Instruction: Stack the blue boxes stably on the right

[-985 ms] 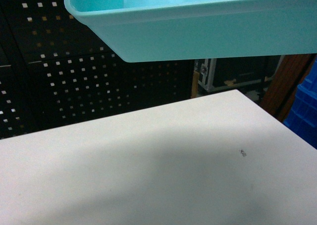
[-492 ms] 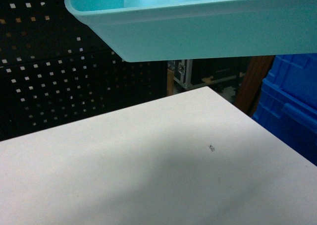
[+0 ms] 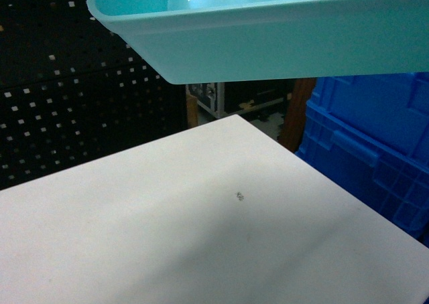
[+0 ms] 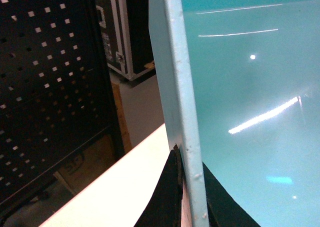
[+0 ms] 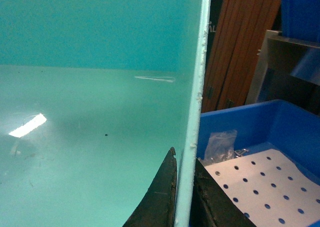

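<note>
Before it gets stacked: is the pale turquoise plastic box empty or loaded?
Empty, as far as shown. The pale turquoise plastic box shows a bare floor with only light glare in both wrist views; the head view shows only a strip of its inside.

blue box (image 3: 281,43) | light turquoise, smooth, shallow, tapered | open side up, raised above the table

Workshop or storeroom: black pegboard (image 3: 60,110), dark-blue crates (image 3: 375,150), flight case (image 4: 117,32).

The turquoise box (image 3: 268,36) is cropped at top and right; both arms hidden.
</note>
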You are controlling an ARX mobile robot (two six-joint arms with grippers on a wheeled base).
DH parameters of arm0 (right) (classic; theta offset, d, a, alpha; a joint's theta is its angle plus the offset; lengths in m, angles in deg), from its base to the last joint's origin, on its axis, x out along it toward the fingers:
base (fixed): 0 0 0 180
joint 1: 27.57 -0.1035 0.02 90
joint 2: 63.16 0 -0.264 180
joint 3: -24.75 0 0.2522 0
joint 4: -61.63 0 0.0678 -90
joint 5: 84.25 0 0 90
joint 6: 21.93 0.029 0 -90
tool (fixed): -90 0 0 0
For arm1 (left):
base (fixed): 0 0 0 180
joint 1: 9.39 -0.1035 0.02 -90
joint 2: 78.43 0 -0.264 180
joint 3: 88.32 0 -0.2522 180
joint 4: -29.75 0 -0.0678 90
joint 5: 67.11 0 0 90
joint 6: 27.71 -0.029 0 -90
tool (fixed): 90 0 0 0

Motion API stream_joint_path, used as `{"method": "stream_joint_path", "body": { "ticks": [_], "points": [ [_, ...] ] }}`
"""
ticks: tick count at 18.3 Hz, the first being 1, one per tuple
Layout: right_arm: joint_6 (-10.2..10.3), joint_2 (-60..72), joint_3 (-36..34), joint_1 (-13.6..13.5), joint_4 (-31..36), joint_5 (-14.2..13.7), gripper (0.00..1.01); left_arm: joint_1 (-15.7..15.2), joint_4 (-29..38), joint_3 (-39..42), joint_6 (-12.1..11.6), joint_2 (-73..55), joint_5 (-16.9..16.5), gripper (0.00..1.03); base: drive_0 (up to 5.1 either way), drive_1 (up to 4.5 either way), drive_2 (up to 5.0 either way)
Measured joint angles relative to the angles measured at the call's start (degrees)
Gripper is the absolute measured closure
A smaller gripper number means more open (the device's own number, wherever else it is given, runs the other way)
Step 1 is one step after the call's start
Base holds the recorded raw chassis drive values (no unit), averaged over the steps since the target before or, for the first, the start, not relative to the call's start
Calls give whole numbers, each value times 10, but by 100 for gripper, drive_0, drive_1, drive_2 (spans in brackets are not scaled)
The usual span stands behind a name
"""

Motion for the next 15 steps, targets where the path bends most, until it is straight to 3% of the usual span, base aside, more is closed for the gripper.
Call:
{"method": "stream_joint_path", "body": {
  "ticks": [15],
  "points": [
    [0,0,0,0,0,0,95,0,0,0,0,0,0,101,-159,-159,-159]
  ]
}}
